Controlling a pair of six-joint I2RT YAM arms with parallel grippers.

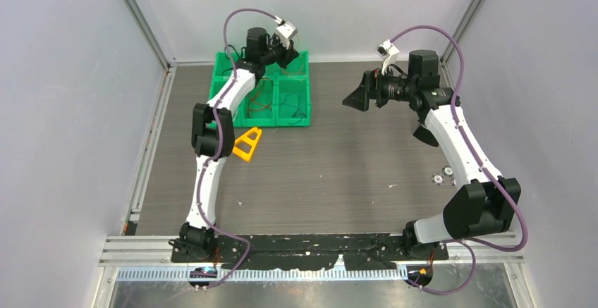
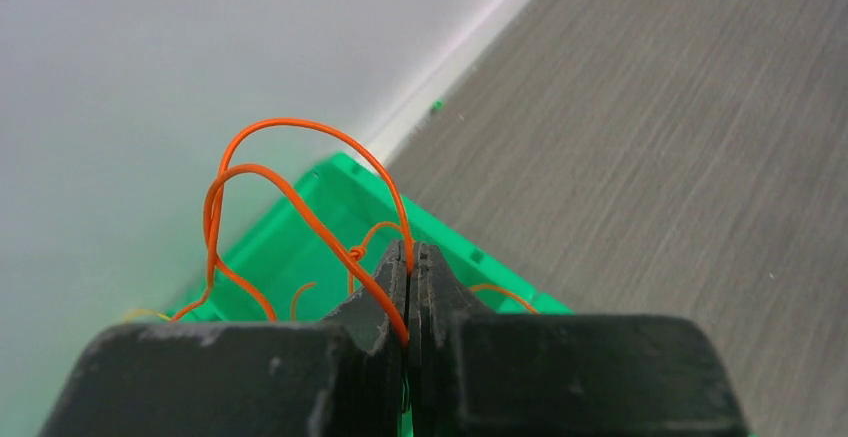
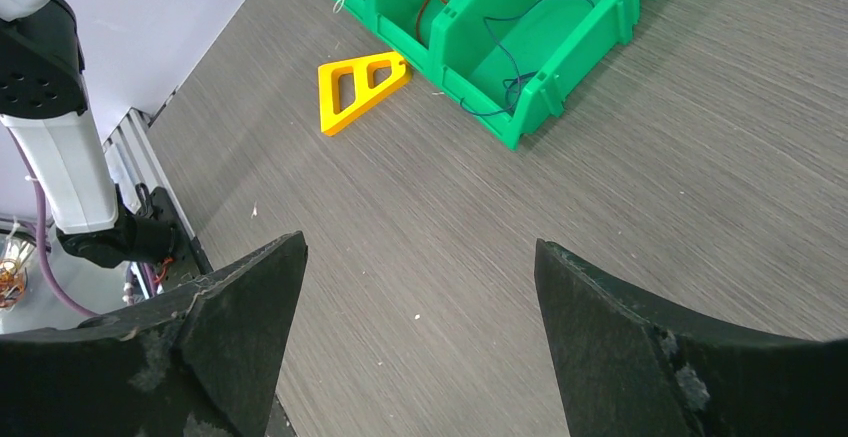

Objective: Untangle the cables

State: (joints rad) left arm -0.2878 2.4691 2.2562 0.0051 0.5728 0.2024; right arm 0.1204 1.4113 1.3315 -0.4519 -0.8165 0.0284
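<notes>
Orange cable (image 2: 290,122) is looping up over green bins (image 2: 270,247) w/ L gripper (image 2: 408,287) clamping it betw. closed jaws; R gripper (image 3: 420,287) is hovering over table (image 3: 600,207), jaws wide apart.

Several green bins (image 1: 278,122); one yellow triangle (image 3: 362,99); cables (image 2: 290,122) (tangled, count unclear).

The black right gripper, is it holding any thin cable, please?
No, the black right gripper is wide open, with only grey wood-grain table between its fingers.
</notes>
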